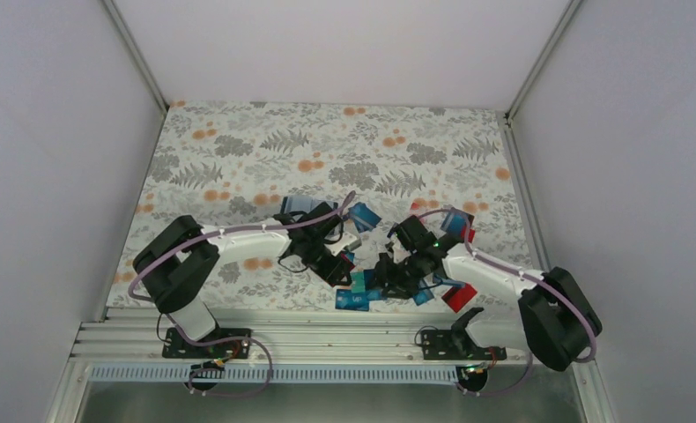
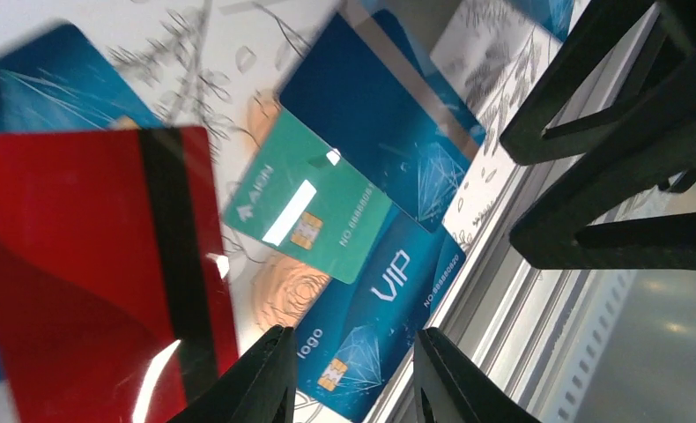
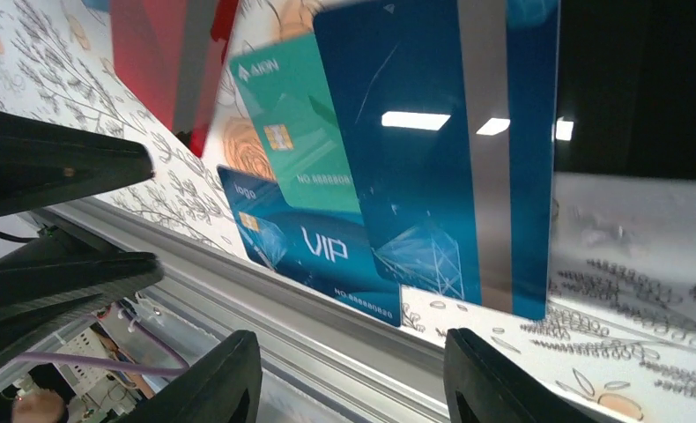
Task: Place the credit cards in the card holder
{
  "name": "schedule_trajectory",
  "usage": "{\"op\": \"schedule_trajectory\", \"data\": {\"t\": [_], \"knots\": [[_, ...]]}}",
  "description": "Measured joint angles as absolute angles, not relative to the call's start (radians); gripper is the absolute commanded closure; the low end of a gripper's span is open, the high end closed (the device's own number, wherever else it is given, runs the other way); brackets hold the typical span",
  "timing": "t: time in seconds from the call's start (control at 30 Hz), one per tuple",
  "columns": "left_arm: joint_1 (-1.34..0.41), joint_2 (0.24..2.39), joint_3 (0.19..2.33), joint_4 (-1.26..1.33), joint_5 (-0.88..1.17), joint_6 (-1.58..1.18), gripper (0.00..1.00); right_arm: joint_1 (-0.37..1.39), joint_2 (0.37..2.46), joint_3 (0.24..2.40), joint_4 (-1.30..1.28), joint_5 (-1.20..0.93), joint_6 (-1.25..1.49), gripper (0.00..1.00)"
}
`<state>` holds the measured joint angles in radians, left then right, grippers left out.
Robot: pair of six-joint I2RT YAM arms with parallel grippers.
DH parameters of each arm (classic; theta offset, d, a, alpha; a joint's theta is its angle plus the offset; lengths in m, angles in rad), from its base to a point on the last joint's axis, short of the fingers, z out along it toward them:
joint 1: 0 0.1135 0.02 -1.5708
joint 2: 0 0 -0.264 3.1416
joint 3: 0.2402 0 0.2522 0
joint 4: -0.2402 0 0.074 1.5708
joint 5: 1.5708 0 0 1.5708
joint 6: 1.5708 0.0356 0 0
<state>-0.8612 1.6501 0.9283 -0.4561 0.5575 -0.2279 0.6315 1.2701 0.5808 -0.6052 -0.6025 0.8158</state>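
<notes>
1. Nearest, at the bottom of its wrist view, the left gripper (image 2: 353,344) has its matte black fingers partway apart with nothing between them. The right gripper (image 3: 351,348) stands wider open and is also empty.
2. Just beyond, a ribbed metal rail (image 3: 327,326) runs along the table's near edge.
3. On the floral cloth (image 1: 239,141) beside the rail are some of the credit cards (image 1: 355,300), all thin, stiff, glossy and round-cornered. A deep-blue VIP card (image 2: 388,291) has a gold chip, and a teal card (image 2: 314,207) overlaps it. There is also a blue card (image 2: 380,115) with a silver stripe, and at lower left a red card (image 2: 98,264) with a black stripe.
4. Higher in the top view, more blue cards (image 1: 366,214) lie loose.
5. I cannot place the card holder with certainty. The grey-blue shape with a dark edge behind the left gripper in the top view may be it. No card looks stowed, so I judge nearly the whole job remains.
</notes>
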Motion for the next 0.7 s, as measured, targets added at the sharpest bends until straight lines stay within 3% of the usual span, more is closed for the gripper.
{"op": "schedule_trajectory", "data": {"t": [0.7], "knots": [[-1.044,1.701,0.857,-0.313,0.441,-0.339,0.66,0.8,1.111,0.351,-0.394,-0.573,1.11,0.34]]}}
